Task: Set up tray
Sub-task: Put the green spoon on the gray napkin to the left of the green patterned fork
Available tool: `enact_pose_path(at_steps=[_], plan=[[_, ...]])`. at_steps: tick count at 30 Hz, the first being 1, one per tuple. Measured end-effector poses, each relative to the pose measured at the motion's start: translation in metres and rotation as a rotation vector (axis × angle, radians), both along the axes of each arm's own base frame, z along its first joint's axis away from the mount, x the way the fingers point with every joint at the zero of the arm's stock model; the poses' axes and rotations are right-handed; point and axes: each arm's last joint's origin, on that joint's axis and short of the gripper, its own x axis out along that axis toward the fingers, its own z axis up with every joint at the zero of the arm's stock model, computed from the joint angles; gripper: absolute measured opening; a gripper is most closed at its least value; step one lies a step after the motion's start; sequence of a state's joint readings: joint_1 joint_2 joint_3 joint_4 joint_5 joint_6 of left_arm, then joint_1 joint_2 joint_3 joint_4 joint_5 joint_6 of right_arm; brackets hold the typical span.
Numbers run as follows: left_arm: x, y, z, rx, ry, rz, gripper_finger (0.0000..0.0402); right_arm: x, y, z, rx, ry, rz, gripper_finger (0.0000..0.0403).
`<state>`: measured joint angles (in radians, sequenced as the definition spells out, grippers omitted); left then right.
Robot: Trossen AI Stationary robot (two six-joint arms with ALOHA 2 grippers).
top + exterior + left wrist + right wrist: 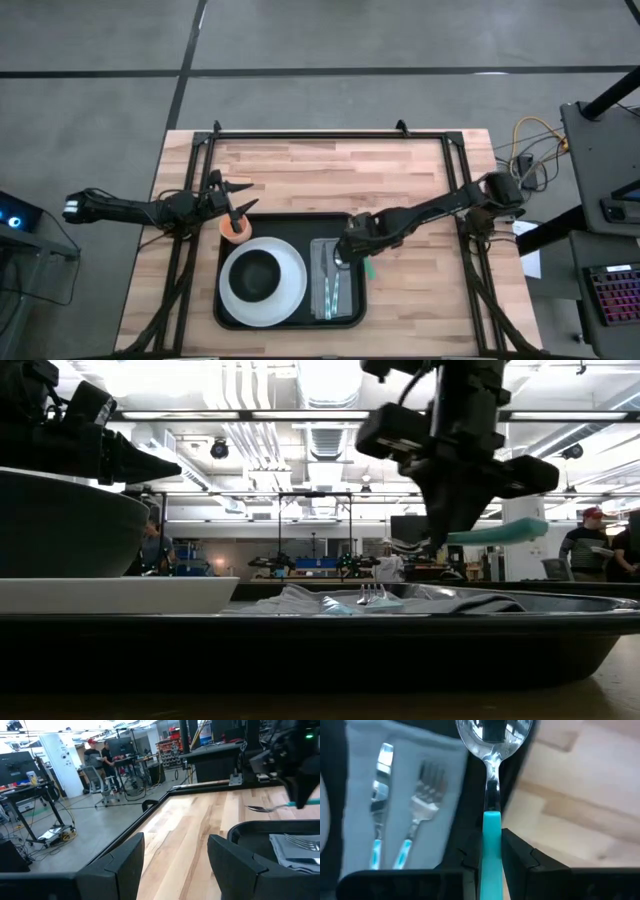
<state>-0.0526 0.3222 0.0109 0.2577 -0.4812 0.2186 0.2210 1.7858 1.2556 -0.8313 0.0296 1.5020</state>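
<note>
The black tray (290, 222) lies on the wooden table. On it sit a white plate (292, 290) with a dark bowl (258, 275), and a grey cloth (322, 270) bearing a fork (422, 805) and a knife (380, 795). An orange cup (235, 229) stands at the tray's far-left corner. My left gripper (238, 198) is open, just beyond that cup. My right gripper (350, 245) is shut on a spoon (492, 780) with a teal handle, over the tray's right side beside the cloth. My right gripper pinches the spoon's teal handle (492, 827) between its two fingers, close to where the handle meets the metal neck. The fingers come from above. The spoon is lifted clear and lies about level, its bowl (495, 732) over the tray's right side and the handle's free end (500, 532) sticking out sideways.
Bare wood lies beyond the tray toward the far edge and on the table's right (420, 280). A black frame (330, 134) runs along the table's far and side edges. People and workbenches show in the room behind.
</note>
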Motion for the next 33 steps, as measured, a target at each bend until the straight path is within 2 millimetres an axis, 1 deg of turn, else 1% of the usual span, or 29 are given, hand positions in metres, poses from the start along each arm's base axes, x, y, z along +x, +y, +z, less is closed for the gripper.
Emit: enact_pose_path(at_steps=[7,16,20,24,28,33], plan=[[0.0,0.0,0.0,0.0,0.0,0.0,0.0198,0.039,0.024,-0.004,0.019,-0.02,-0.025,0.0042],[0.0,0.0,0.0,0.0,-0.002,0.0,0.0198,0.089,0.058,-0.007,0.026,0.015,-0.047,0.0042],[0.0,0.0,0.0,0.0,-0.001,0.0,0.0198,0.108,0.072,-0.009,0.032,0.009,-0.076,0.0042],[0.0,0.0,0.0,0.0,0.0,0.0,0.0198,0.12,0.083,-0.011,0.016,0.043,-0.116,0.0042],[0.0,0.0,0.0,0.0,0.0,0.0,0.0198,0.127,0.091,-0.012,0.006,0.081,-0.155,0.0042],[0.0,0.0,0.0,0.0,0.0,-0.001,0.0198,0.134,0.094,-0.008,0.008,0.08,-0.194,0.0042]])
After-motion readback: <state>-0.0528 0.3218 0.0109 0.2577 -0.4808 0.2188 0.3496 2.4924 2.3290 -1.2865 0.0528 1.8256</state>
